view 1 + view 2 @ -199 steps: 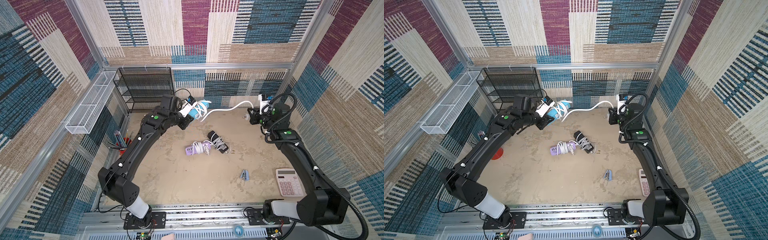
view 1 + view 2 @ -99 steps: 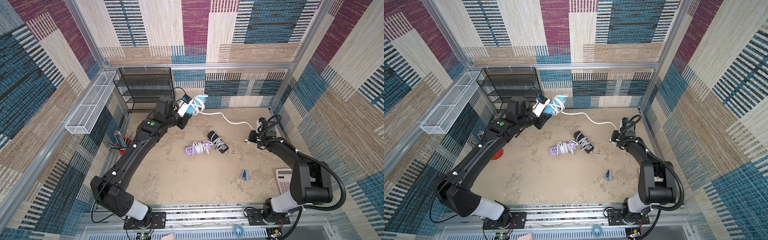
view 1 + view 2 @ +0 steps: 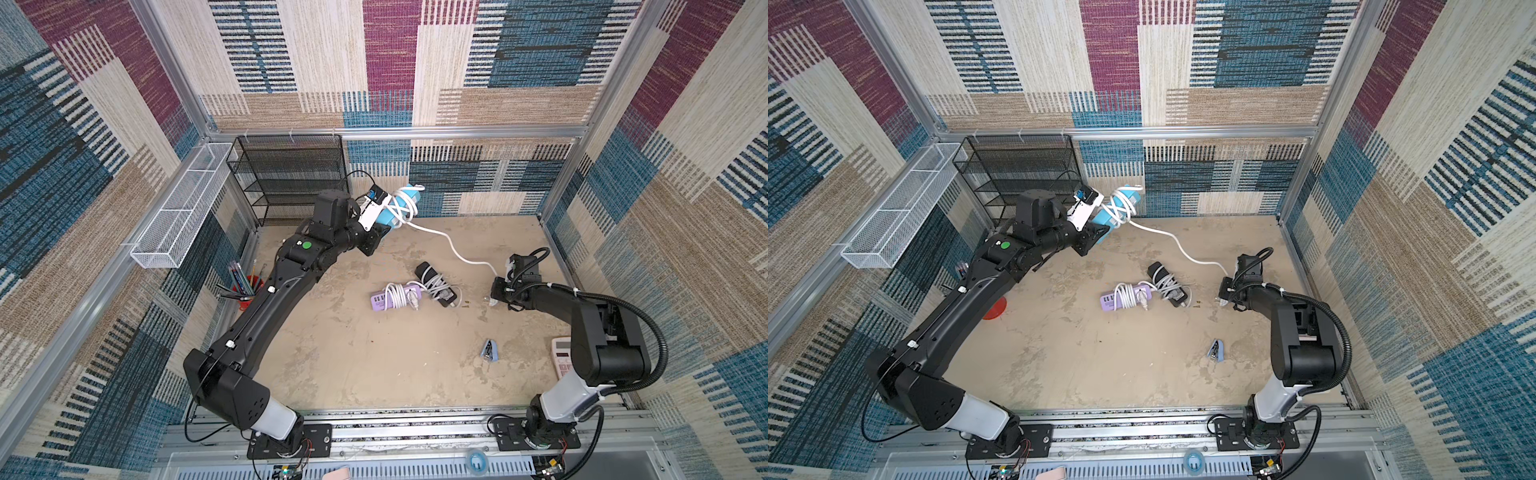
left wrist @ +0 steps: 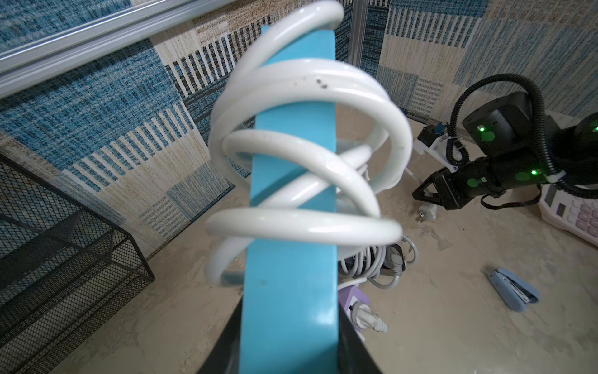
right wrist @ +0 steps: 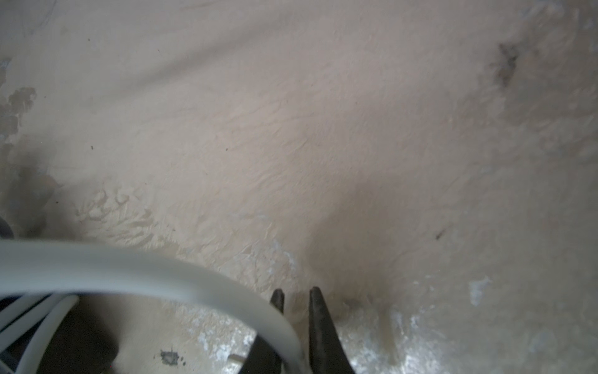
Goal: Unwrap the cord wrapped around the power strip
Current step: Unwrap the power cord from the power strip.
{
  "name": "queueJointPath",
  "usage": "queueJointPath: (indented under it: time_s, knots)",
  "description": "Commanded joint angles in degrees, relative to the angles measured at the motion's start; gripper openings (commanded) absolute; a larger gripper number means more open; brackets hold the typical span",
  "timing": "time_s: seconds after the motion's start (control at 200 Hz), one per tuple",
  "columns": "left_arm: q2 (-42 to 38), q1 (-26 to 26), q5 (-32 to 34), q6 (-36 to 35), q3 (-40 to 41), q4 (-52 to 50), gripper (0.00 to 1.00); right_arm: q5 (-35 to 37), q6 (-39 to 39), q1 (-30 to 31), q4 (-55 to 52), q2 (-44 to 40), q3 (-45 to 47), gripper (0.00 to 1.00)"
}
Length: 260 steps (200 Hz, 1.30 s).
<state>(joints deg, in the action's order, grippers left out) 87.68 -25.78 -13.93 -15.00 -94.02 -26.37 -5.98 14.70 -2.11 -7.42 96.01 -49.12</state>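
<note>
Over the sand-coloured table (image 3: 374, 365), the left gripper (image 3: 384, 223) clamps the low end of the blue power strip (image 4: 291, 291) and holds it aloft near the back wall, its long axis tilted up and away. The white cord (image 4: 304, 223) sits in loose coils around the strip, and its free length sags down to the right gripper (image 5: 296, 291), low over the table on the right. That gripper's fingertips are narrowly parted, and a pinch cannot be confirmed. The plug (image 4: 427, 212) lies just beneath, nearer the right arm, which is likely to open and reach back toward the strip next.
</note>
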Motion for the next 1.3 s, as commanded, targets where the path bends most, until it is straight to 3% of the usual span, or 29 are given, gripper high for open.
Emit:
queueJointPath:
  time_s: [0.0,0.265,0.431,0.551,0.676,0.771,0.997,1.297]
  knots:
    - [0.47,0.03,-1.2,0.72,-0.82,4.48,0.0,0.81,0.15,0.0,0.65,0.94,0.26,0.31]
    - [1.41,-0.58,-3.76,0.34,-1.71,3.08,0.0,-1.93,-1.63,0.04,0.54,-7.13,0.26,1.0]
    - [2.45,-0.98,-5.63,-0.39,-3.89,-0.4,0.0,-11.94,-5.74,0.74,6.47,-19.17,1.22,0.98]
    - [2.94,-1.45,-6.49,-0.71,-5.05,-2.83,0.0,-24.99,-8.01,1.65,16.37,-25.75,2.98,0.98]
    - [3.2,-1.97,-7.01,-1.23,-6.04,-4.74,0.0,-36.0,-11.19,3.54,26.4,-27.82,3.62,0.98]
    - [3.42,-2.18,-7.48,-1.56,-6.65,-5.74,0.0,-40.48,-16.44,5.88,27.87,-26.32,1.41,0.99]
    - [3.64,-2.43,-9.17,-1.64,-7.35,-6.67,0.0,-40.54,-26.36,11.16,27.67,-20.87,-4.31,0.98]
    - [3.39,-2.52,-10.82,-1.5,-7.49,-7.12,0.0,-37.34,-32.46,15.0,33.59,-12.57,-7.65,0.98]
